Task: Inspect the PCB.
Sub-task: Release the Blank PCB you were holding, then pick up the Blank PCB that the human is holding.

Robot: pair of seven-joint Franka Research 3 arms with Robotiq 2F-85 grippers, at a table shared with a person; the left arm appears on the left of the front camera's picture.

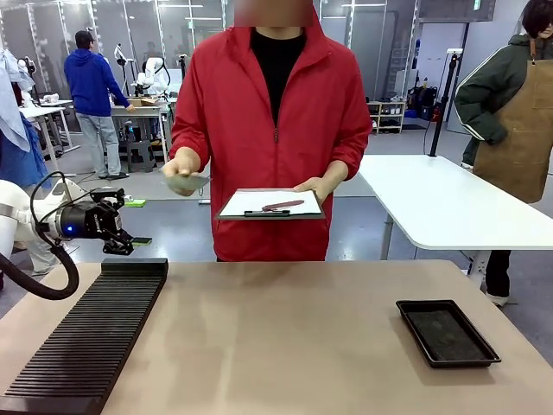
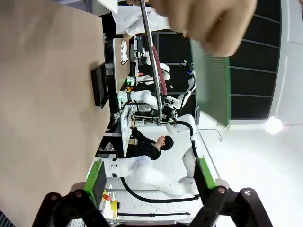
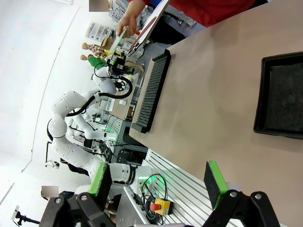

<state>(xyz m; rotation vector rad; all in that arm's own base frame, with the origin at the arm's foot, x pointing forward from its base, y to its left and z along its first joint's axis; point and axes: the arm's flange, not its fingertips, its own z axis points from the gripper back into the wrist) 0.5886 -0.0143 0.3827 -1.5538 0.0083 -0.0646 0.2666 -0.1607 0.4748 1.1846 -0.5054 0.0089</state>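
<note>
The PCB [image 1: 187, 183] is in one hand of the person in the red jacket, who stands at the far side of the table. In the left wrist view the PCB [image 2: 213, 80] is a green board hanging from the person's fingers [image 2: 203, 23], well beyond my left gripper [image 2: 150, 182]. That gripper is open with nothing between its green pads. In the front view my left gripper [image 1: 128, 226] hovers off the table's left far corner, short of the board. My right gripper [image 3: 157, 182] is open and empty above the near table edge; the PCB [image 3: 118, 37] shows far off.
The person's other hand holds a white clipboard [image 1: 270, 204] with a pen on it. A black slotted rack [image 1: 91, 337] lies along the table's left side. A black shallow tray [image 1: 447, 332] sits at the right. Other people and tables stand behind.
</note>
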